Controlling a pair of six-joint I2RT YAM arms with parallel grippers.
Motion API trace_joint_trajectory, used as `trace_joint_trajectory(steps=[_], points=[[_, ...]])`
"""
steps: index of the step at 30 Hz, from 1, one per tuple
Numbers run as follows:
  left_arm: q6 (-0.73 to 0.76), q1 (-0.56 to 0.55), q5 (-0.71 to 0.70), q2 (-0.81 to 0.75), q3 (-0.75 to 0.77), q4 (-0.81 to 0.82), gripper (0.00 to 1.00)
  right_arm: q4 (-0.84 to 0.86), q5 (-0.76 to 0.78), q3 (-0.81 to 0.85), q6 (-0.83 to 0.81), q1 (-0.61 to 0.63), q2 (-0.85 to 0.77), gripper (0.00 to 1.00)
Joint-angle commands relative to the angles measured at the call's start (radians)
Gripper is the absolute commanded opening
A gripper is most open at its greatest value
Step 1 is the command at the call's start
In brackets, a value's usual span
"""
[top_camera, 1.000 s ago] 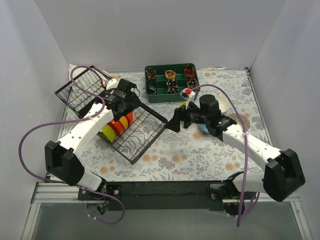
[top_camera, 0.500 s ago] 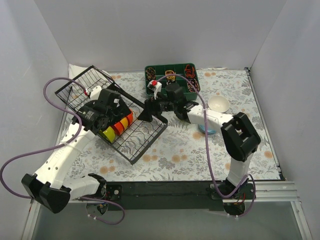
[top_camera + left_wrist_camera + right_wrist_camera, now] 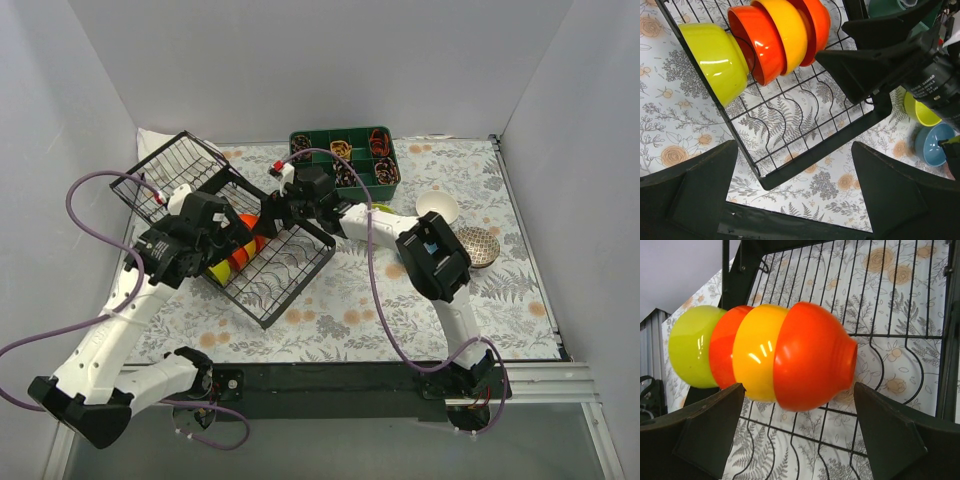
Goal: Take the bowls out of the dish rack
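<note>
The black wire dish rack (image 3: 283, 272) holds a row of bowls on edge: lime (image 3: 715, 57), orange-red (image 3: 757, 42), yellow (image 3: 785, 27) and red-orange (image 3: 815, 20). My left gripper (image 3: 795, 192) is open and empty, hovering above the rack's near corner. My right gripper (image 3: 797, 427) is open, its fingers on either side of the red-orange end bowl (image 3: 812, 355), not closed on it. In the top view the right gripper (image 3: 273, 216) is at the far end of the row and the left gripper (image 3: 222, 243) is over it.
A lime bowl (image 3: 920, 107) and a blue bowl (image 3: 935, 145) sit on the floral cloth right of the rack. A white bowl (image 3: 437, 208) and a mosaic bowl (image 3: 478, 245) lie farther right. A green divided tray (image 3: 396, 180) stands at the back. A tilted wire panel (image 3: 175, 170) rises at back left.
My right arm has swung left across the table from the loose bowls to the rack's bowl row. My left gripper has pulled back toward the near left, above the row.
</note>
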Motion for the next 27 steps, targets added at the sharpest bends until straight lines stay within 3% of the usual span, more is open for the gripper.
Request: trace_joint_trajectory(steps=[1, 16, 18, 24, 27], points=[[-0.001, 0.005, -0.004, -0.030, 0.000, -0.036, 0.98, 0.049, 0.033, 0.083, 0.034, 0.001, 0.046, 0.99], [-0.011, 0.005, 0.006, -0.076, -0.053, -0.031, 0.98, 0.051, -0.080, 0.149, 0.075, 0.009, 0.150, 0.87], [-0.013, 0.005, 0.011, -0.079, -0.062, -0.027, 0.98, 0.051, -0.099, 0.154, 0.074, 0.009, 0.156, 0.81], [-0.014, 0.005, 0.012, -0.088, -0.076, -0.019, 0.98, 0.049, -0.131, 0.147, 0.063, 0.009, 0.136, 0.47], [-0.014, 0.005, 0.009, -0.091, -0.076, -0.015, 0.98, 0.049, -0.123, 0.141, 0.042, 0.009, 0.097, 0.20]])
